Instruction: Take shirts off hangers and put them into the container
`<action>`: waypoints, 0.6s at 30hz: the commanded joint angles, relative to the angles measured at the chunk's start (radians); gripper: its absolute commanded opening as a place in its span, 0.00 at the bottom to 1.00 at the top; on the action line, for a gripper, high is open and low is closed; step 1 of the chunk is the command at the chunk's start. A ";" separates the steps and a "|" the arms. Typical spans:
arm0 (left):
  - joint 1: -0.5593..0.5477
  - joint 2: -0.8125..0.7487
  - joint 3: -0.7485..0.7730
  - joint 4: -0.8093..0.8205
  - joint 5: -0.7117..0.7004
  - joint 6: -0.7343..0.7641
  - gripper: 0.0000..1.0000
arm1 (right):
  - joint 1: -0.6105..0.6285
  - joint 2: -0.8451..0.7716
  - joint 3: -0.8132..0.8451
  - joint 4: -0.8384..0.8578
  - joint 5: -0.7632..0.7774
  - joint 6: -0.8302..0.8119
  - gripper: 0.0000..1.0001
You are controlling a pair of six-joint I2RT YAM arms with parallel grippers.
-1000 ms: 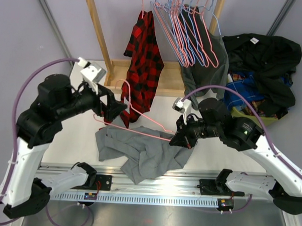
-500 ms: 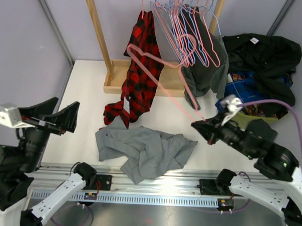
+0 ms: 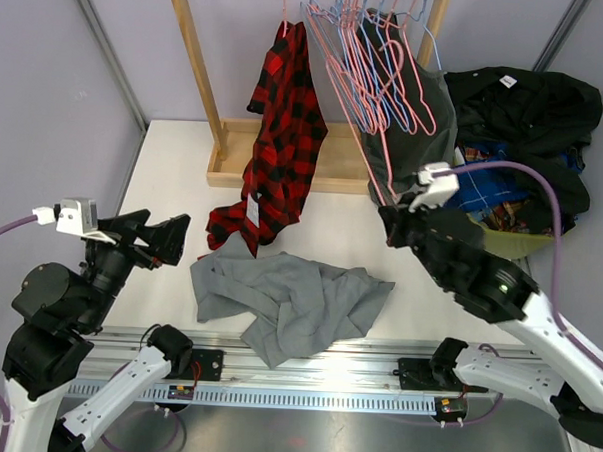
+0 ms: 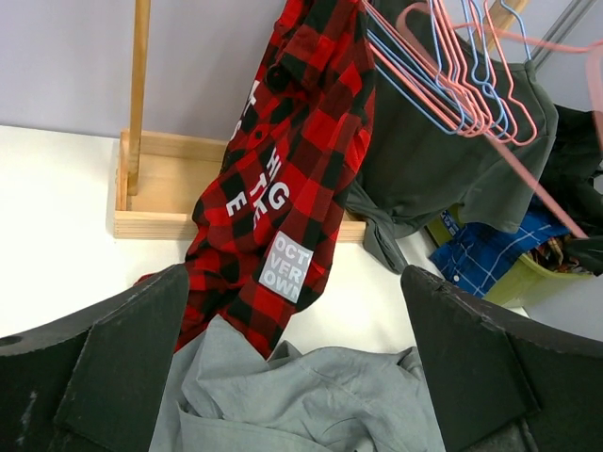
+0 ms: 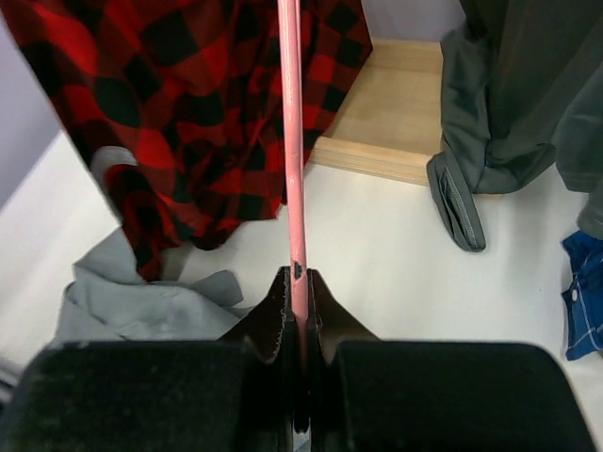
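Pinched at its lower end in the tightly closed right gripper (image 3: 390, 218) (image 5: 298, 282): a bare pink-red wire hanger (image 3: 360, 139) (image 5: 292, 141). Slants up and away toward the bunch of empty hangers (image 3: 379, 59) (image 4: 452, 66), pink-red and light blue, on the rail of the wooden rack (image 3: 194, 51) (image 4: 141, 85); hooked on or not, cannot tell.

Near of it, crumpled flat on the white table (image 3: 174, 170), between the two arms: a grey shirt (image 3: 288, 306) (image 4: 311, 405) (image 5: 113, 292), off any hanger.

Just far of that heap, hanging from the left part of the rail with its hem down on the table: a red-and-black plaid shirt (image 3: 286, 125) (image 4: 292, 160) (image 5: 170, 94), white lettering showing inside.

Right of the plaid, behind the hanger bunch: a dark grey shirt (image 3: 426, 131) (image 4: 433, 160) (image 5: 528, 85), hanging over the rack's base.

Farther right, at the table's right edge: the yellow-green tub (image 3: 501, 238) (image 4: 528, 278), mostly hidden under a black shirt (image 3: 527, 106) draped across it and a blue checked cloth (image 3: 489, 179) (image 4: 490, 250).

At the near left, off the cloth: the left gripper (image 3: 156, 235) (image 4: 297, 377), spread wide, holding nothing, facing the plaid and grey shirts.
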 commanded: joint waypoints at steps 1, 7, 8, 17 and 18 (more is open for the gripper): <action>-0.003 -0.018 -0.006 0.040 0.015 -0.011 0.99 | -0.001 0.111 0.040 0.162 0.087 -0.013 0.00; -0.005 -0.028 -0.025 0.043 0.023 -0.005 0.99 | -0.029 0.356 0.187 0.269 0.072 -0.073 0.00; -0.003 -0.031 -0.033 0.043 0.027 -0.008 0.99 | -0.044 0.390 0.215 0.273 0.043 -0.070 0.00; -0.003 -0.052 -0.062 0.049 0.055 -0.019 0.99 | -0.197 0.738 0.583 0.210 -0.132 -0.034 0.00; -0.003 -0.052 -0.061 0.049 0.056 -0.019 0.99 | -0.205 0.789 0.650 0.198 -0.144 -0.034 0.00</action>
